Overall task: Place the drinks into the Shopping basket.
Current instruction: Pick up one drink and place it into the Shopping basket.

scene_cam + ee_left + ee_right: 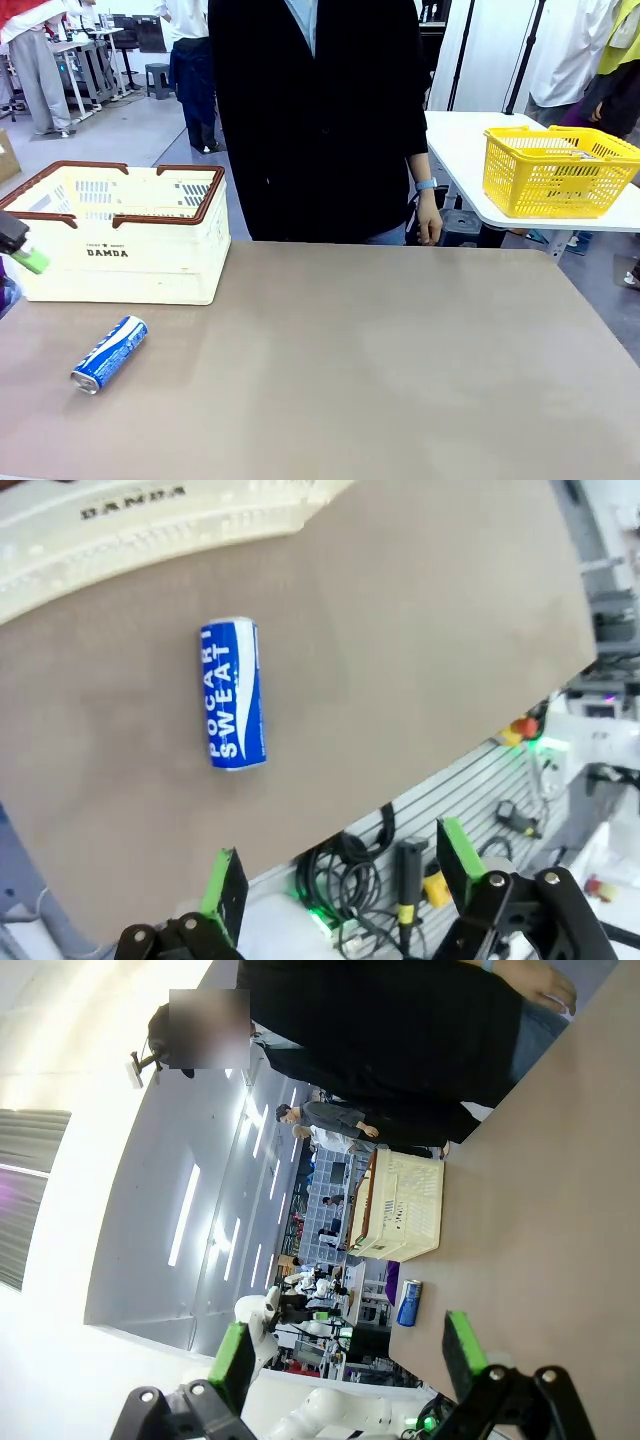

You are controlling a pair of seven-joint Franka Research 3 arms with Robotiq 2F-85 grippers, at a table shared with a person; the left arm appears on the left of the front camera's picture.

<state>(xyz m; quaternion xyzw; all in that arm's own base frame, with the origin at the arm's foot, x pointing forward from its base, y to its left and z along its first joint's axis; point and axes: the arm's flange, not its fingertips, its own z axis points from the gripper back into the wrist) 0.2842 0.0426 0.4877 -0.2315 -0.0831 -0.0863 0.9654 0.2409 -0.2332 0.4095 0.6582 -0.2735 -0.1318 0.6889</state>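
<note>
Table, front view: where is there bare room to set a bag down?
The table is bare from the blue can across to its right edge. Crowded only at far left: the Shopping basket, can in front.

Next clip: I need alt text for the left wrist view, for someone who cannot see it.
A blue can with white lettering lies on its side on the tan table, apart from the cream Shopping basket at the top edge. The left gripper hangs open at the bottom, holding nothing.
</note>
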